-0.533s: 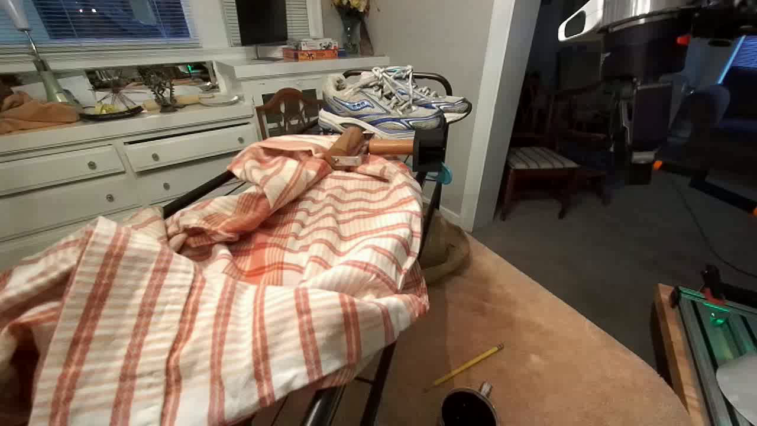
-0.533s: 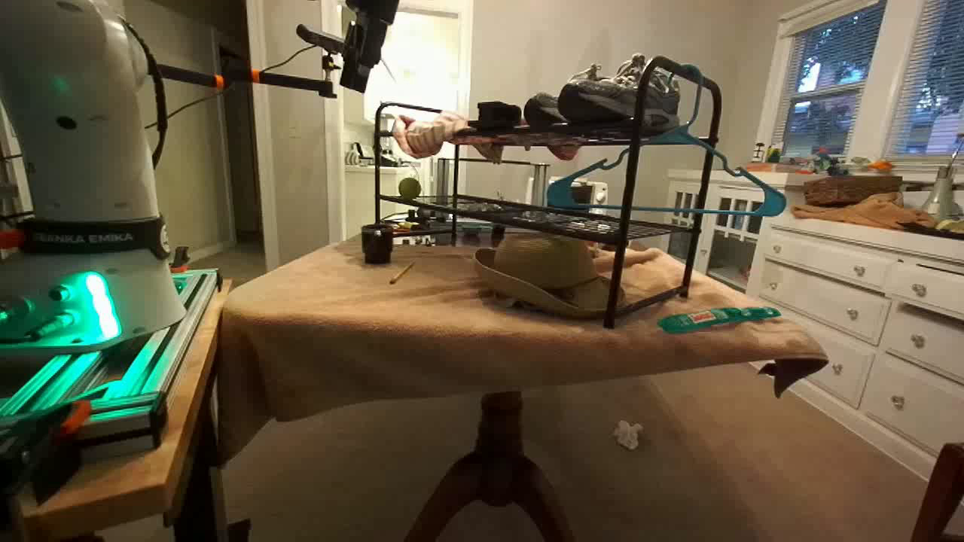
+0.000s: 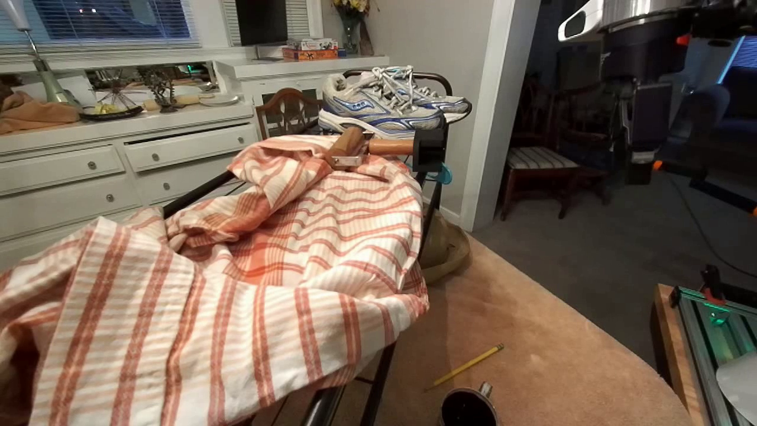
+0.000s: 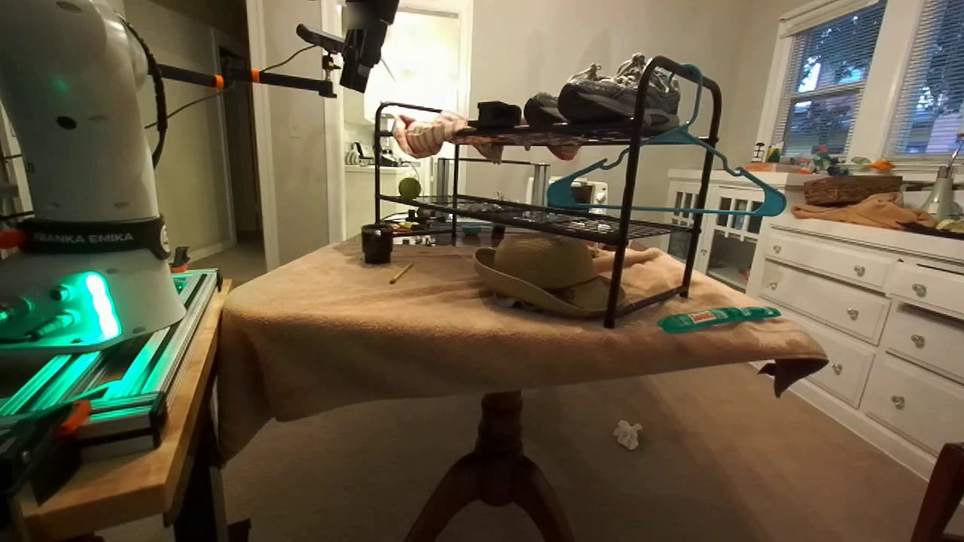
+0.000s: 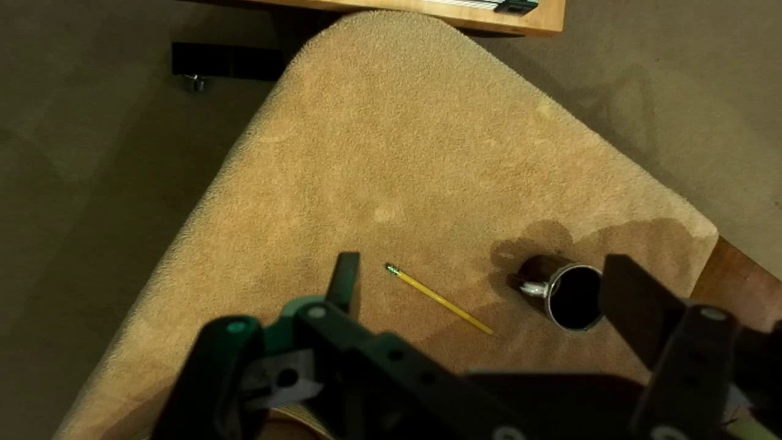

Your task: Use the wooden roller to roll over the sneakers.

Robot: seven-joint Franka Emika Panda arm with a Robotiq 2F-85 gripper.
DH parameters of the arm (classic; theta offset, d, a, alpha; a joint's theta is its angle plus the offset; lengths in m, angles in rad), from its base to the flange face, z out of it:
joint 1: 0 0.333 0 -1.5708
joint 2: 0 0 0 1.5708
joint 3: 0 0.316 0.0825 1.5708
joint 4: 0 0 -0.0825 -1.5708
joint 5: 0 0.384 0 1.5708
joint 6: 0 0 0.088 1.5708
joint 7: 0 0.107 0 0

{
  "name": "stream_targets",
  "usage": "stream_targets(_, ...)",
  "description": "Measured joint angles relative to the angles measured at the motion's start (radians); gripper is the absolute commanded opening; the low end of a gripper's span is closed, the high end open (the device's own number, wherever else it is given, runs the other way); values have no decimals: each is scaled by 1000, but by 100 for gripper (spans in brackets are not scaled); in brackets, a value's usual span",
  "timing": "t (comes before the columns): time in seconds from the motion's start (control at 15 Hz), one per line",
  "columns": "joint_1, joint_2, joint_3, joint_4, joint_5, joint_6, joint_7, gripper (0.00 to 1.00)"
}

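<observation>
The wooden roller [image 3: 348, 144] is a short tan-brown piece with a metal bracket and an orange-brown handle [image 3: 390, 146]. It lies on the striped cloth on top of the rack, just in front of the sneakers. The white-and-grey sneakers [image 3: 381, 113] with blue accents sit side by side at the rack's far end; they also show in an exterior view [image 4: 619, 99]. My gripper [image 5: 481, 261] is open and empty, high above the table and well away from the rack. It also shows in an exterior view [image 4: 355, 81]. The roller is out of the wrist view.
A small black object [image 3: 429, 150] stands at the rack's edge by the handle. The striped cloth [image 3: 284, 236] drapes over the black rack [image 4: 622, 256]. A blue hanger [image 4: 670, 209] hangs from its end. Below are a hat [image 4: 544, 267], a mug [image 5: 574, 296] and a pencil [image 5: 440, 298].
</observation>
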Motion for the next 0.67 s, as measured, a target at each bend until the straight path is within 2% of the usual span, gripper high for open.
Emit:
stream_targets(0.2,-6,1,1,-2,0,73,-1,100)
stream_targets(0.67,-18,37,3,-64,-5,500,-27,100)
